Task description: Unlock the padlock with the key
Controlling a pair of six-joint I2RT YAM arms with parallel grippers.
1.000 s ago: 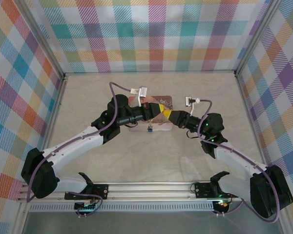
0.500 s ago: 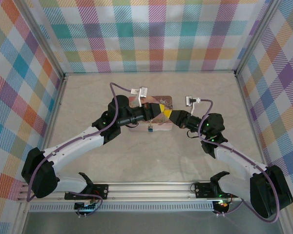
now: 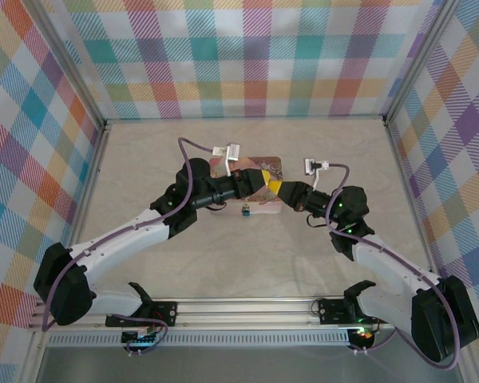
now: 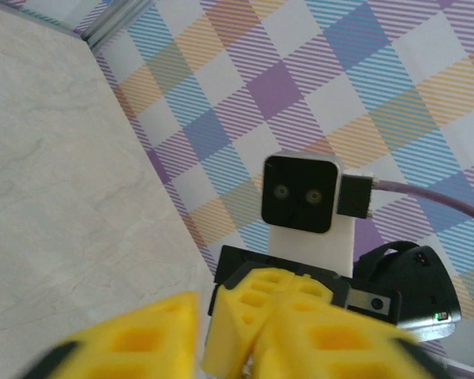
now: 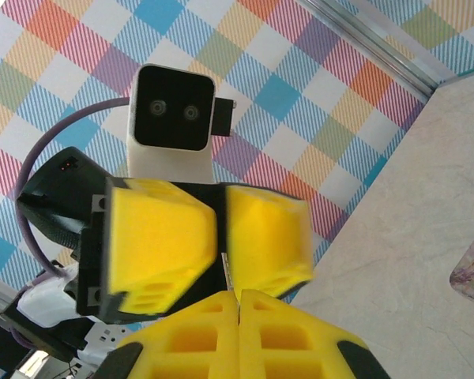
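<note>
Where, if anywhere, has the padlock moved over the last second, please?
No. The padlock lies at the same spot by the near edge of the pink tin as before.

The left arm (image 3: 120, 239) and right arm (image 3: 383, 259) had white shells and black joints. Purple cables (image 3: 188, 145) ran to white, black-faced cameras (image 4: 301, 195). The fingers (image 5: 262, 237) were yellow, with moulded hollows.
</note>
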